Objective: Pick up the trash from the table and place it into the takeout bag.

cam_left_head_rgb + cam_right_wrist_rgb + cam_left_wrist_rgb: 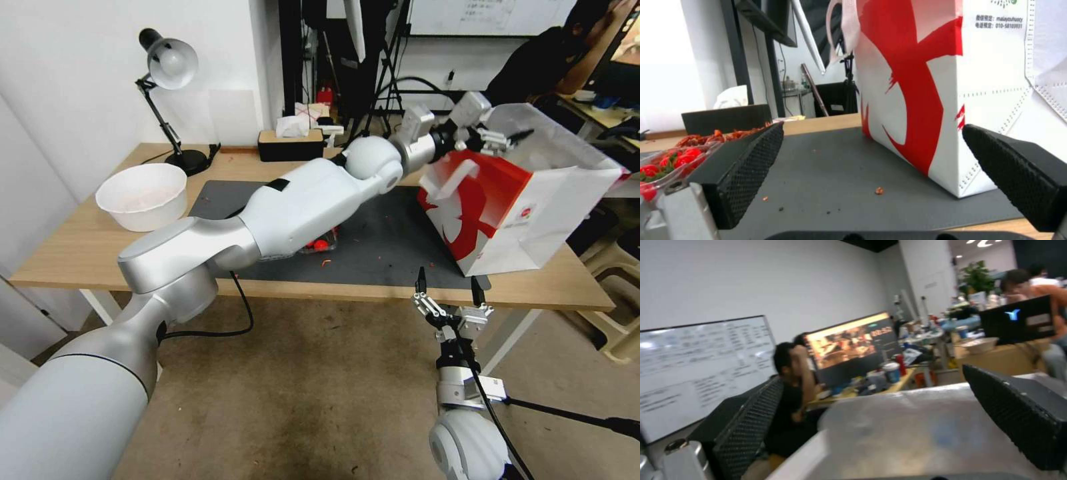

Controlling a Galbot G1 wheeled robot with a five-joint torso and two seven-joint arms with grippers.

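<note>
Waiting just off the near table edge, the right gripper (450,288) was seen with its fingers spread wide and nothing between them, pointed up at the table (80,247). Directly ahead of it stood the takeout bag (527,213), on the far right of the dark grey mat (387,247), leaning away to the right. Off to that gripper's left, under the left forearm, a clear tray of red fruit (666,160) was left on the mat, with small crumbs (879,190) scattered between tray and bag. Farther left still, a white bowl (142,195) rested on the bare wood. Beyond all this, the left gripper (497,141) was held over the bag's open mouth, its fingers parted and empty; the silvery lining (916,430) lay just below them.

The step in hand was judged to be a release over the bag. To do it well, the left gripper should be lifted straight up clear of the rim and the white handle (453,175), since the leaning bag could be tipped by a sideways brush
</note>
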